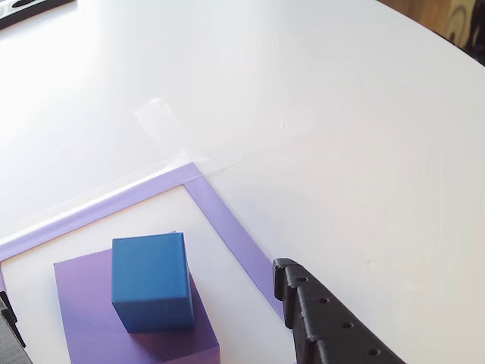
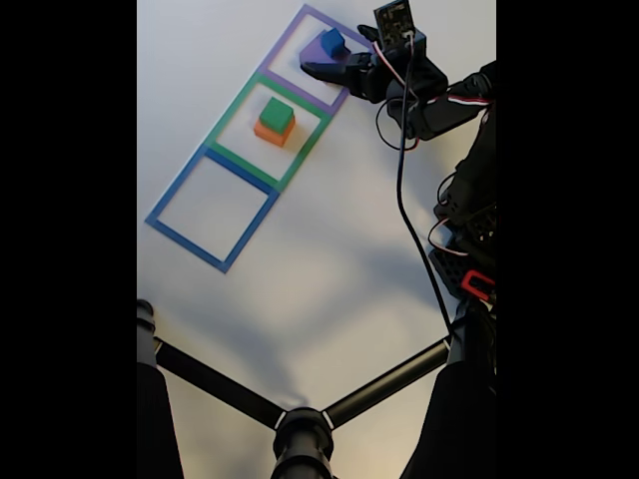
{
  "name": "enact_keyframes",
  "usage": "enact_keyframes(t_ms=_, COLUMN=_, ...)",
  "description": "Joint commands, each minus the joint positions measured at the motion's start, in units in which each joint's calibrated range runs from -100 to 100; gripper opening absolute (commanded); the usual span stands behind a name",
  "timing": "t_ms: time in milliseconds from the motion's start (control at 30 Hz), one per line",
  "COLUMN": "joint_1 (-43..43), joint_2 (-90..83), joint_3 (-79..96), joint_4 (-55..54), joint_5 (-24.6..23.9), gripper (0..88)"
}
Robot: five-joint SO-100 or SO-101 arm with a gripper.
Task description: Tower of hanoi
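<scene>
A smooth blue cube (image 1: pixel 151 282) sits on a flat, finely ribbed purple block (image 1: pixel 98 311). The matte black gripper (image 2: pixel 334 62) hovers alongside, fingers spread, holding nothing.

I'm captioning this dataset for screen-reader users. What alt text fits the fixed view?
A robot arm's gripper reaches a blue cube on a purple block inside a purple taped square; a green cube tops an orange block in the green square; the blue square holds nothing.
</scene>
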Motion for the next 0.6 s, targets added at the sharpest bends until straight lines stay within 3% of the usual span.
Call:
enact_keyframes(t_ms=0, joint_1=-1.9, joint_2=0.5, joint_3=-2.8, joint_4=-2.6, joint_5=0.0, gripper=40.2)
enact_keyframes(t_ms=567, joint_1=-4.4, joint_2=4.0, joint_3=-3.6, joint_4=-6.8, joint_5=0.0, gripper=28.6)
